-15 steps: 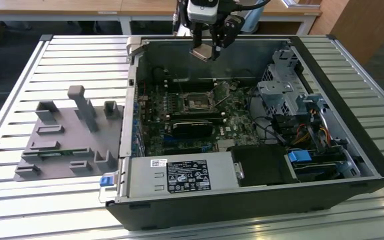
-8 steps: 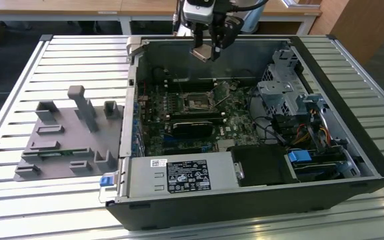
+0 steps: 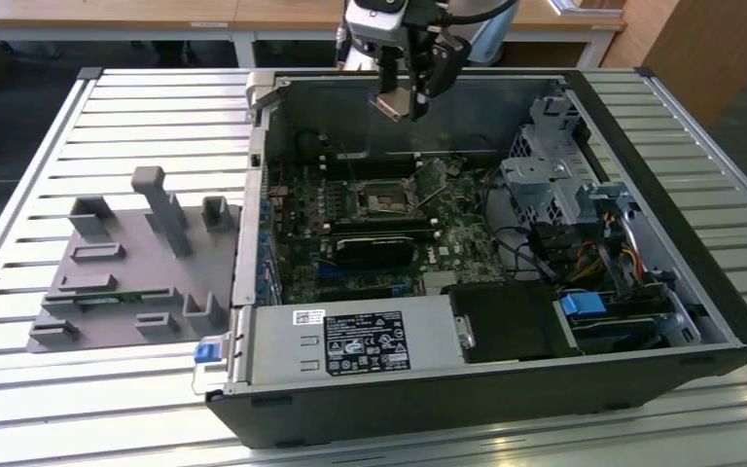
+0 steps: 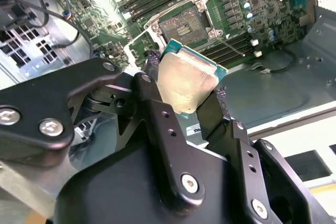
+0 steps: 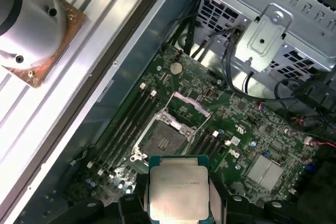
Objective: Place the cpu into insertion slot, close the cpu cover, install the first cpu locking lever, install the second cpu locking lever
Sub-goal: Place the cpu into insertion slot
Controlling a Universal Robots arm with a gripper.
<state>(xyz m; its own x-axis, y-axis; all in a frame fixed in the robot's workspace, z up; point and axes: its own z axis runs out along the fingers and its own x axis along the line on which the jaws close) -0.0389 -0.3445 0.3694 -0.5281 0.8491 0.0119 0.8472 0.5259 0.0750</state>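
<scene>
The cpu [image 4: 185,80], a flat square chip with a silver top and thin green rim, is pinched by its edges in my gripper [image 4: 187,88], which is shut on it. In the exterior view the gripper [image 3: 407,95] holds the cpu [image 3: 396,104] in the air above the far part of the open computer case. The insertion slot [image 5: 161,141] lies uncovered on the green board below the cpu [image 5: 178,187], also seen as a black square, the insertion slot [image 3: 384,197]. The cpu cover [image 5: 190,105] is flipped open beside the slot.
A grey power supply box [image 3: 347,341] with a white label fills the case's near side. A metal drive cage [image 3: 555,185] with cables stands at the exterior view's right. A long black block [image 3: 373,243] lies near the slot. A grey fixture [image 3: 127,263] sits on the slatted table.
</scene>
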